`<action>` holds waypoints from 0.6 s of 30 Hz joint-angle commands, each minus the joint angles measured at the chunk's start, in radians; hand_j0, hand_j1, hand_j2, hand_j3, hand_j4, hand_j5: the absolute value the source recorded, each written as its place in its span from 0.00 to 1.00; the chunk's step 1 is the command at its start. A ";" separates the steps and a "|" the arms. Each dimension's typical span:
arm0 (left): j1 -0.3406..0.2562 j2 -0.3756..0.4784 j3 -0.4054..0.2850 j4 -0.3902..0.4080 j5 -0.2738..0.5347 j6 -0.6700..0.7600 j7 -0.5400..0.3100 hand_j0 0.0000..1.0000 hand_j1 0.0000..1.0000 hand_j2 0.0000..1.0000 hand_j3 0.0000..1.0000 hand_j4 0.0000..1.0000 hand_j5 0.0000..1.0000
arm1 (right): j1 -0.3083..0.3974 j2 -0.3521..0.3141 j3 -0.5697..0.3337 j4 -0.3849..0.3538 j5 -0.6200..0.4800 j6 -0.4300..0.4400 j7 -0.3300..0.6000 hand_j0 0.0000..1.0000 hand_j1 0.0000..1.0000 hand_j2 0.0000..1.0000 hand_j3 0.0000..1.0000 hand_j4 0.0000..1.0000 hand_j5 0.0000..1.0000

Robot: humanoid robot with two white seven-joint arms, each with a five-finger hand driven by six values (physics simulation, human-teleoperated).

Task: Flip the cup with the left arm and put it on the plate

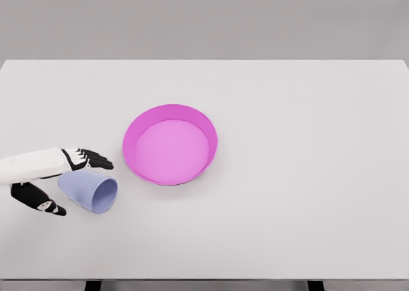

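Fingers of the left hand are spread around the tipped cup, not clamped, so it can be lifted onto the plate.

Left arm cut off at frame edge; cup base visible between fingers.

Left robot hand low at left edge, fingers spread, palm sideways.

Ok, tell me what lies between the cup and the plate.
Nothing: in the head view, only bare table separates the cup, lying on its side, from the plate to its upper right.
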 commanded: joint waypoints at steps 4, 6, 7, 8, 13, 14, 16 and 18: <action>-0.003 -0.007 0.002 0.009 0.024 0.060 -0.002 1.00 1.00 1.00 1.00 1.00 1.00 | 0.000 0.000 0.000 0.000 0.000 0.000 0.000 1.00 1.00 1.00 1.00 1.00 1.00; -0.005 -0.037 0.001 0.015 0.015 0.077 0.002 1.00 1.00 1.00 1.00 1.00 1.00 | 0.000 0.000 0.000 0.000 0.000 0.000 0.000 1.00 1.00 1.00 1.00 1.00 1.00; -0.005 -0.054 0.001 0.019 0.010 0.088 0.004 1.00 1.00 1.00 1.00 1.00 1.00 | 0.000 0.000 0.000 0.000 0.000 0.000 0.000 1.00 1.00 1.00 1.00 1.00 1.00; -0.005 -0.054 -0.001 0.019 0.006 0.100 0.004 1.00 1.00 1.00 1.00 1.00 1.00 | 0.000 0.000 0.000 0.000 0.000 -0.001 0.000 1.00 1.00 1.00 1.00 1.00 1.00; -0.003 -0.091 -0.009 0.022 -0.024 0.171 0.006 1.00 1.00 1.00 1.00 1.00 1.00 | 0.000 0.000 0.000 0.000 0.000 0.000 0.000 1.00 1.00 1.00 1.00 1.00 1.00; -0.003 -0.089 -0.009 0.022 -0.030 0.180 0.006 1.00 1.00 1.00 1.00 1.00 1.00 | 0.000 0.000 0.000 0.000 0.000 -0.001 0.000 1.00 1.00 1.00 1.00 1.00 1.00; -0.002 -0.083 -0.010 0.024 -0.031 0.192 0.006 1.00 1.00 1.00 1.00 1.00 1.00 | 0.000 0.000 0.000 0.000 0.000 0.000 0.000 1.00 1.00 1.00 1.00 1.00 1.00; 0.002 -0.080 -0.010 0.022 -0.036 0.194 0.006 1.00 1.00 1.00 1.00 1.00 1.00 | 0.000 0.000 0.000 0.000 0.000 0.000 0.000 1.00 1.00 1.00 1.00 1.00 1.00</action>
